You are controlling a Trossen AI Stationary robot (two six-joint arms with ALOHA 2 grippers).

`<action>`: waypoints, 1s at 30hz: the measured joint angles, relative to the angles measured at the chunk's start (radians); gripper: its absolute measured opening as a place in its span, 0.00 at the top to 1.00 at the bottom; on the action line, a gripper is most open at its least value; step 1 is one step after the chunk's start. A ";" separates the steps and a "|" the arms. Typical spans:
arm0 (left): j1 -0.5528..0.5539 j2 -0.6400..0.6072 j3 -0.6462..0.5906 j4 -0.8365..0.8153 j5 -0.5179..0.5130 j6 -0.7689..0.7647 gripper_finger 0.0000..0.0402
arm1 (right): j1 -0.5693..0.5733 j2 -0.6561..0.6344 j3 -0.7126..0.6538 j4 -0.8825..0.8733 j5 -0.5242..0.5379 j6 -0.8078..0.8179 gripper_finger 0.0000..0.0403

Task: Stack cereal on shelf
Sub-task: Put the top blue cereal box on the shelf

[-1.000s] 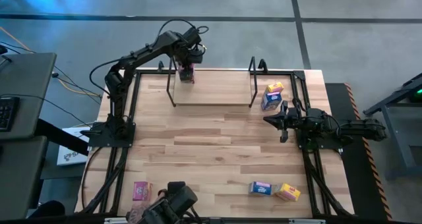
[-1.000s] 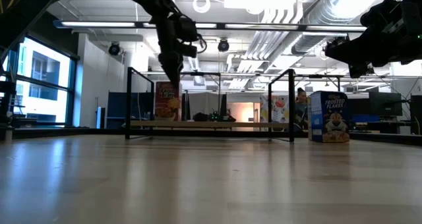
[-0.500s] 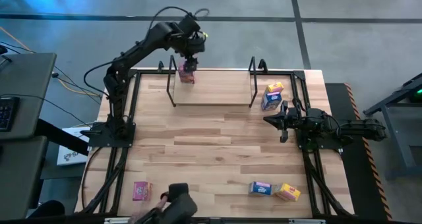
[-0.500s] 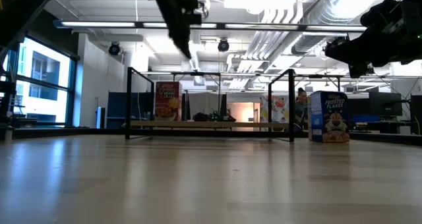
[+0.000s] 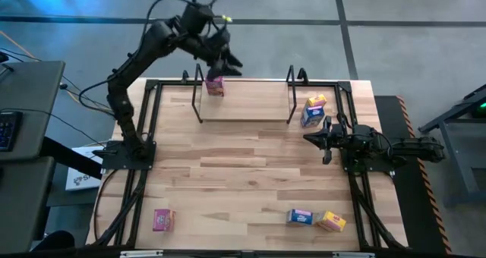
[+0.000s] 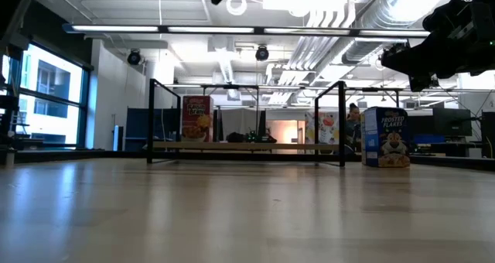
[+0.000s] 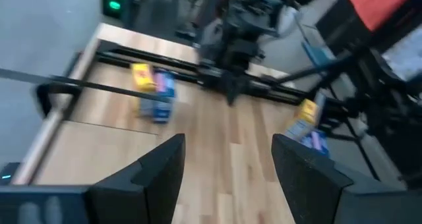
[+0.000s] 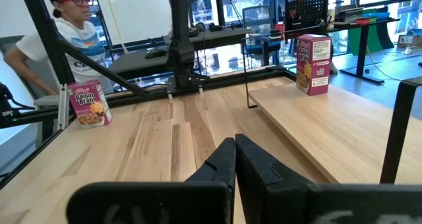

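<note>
One pink cereal box stands upright on the shelf, far left end. The left gripper hangs above it, fingers spread and empty. The right gripper waits at the right, fingers pressed together. Treat the remaining boxes as light, crushable cardboard (glossy, likely slippery): pinch the blue box across its narrow faces, gently.

Both arms are dark, jointed, strung with black cables; each pincer matte black.

open-plan lab: exposed ceiling ducts
</note>
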 joint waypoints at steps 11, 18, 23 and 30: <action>-0.257 -0.401 -0.895 1.033 -0.304 -0.385 0.48 | 0.000 0.000 0.000 0.000 0.000 0.000 1.00; -0.390 -0.557 -1.256 1.411 -0.458 -0.428 0.48 | 0.000 0.000 0.000 0.000 0.000 0.000 1.00; -0.448 -0.639 -1.358 1.444 -0.684 -0.458 0.48 | 0.000 0.000 0.000 0.000 0.000 0.000 1.00; -0.479 -0.713 -1.422 1.475 -0.751 -0.459 0.48 | 0.000 0.000 0.000 0.119 0.004 0.279 1.00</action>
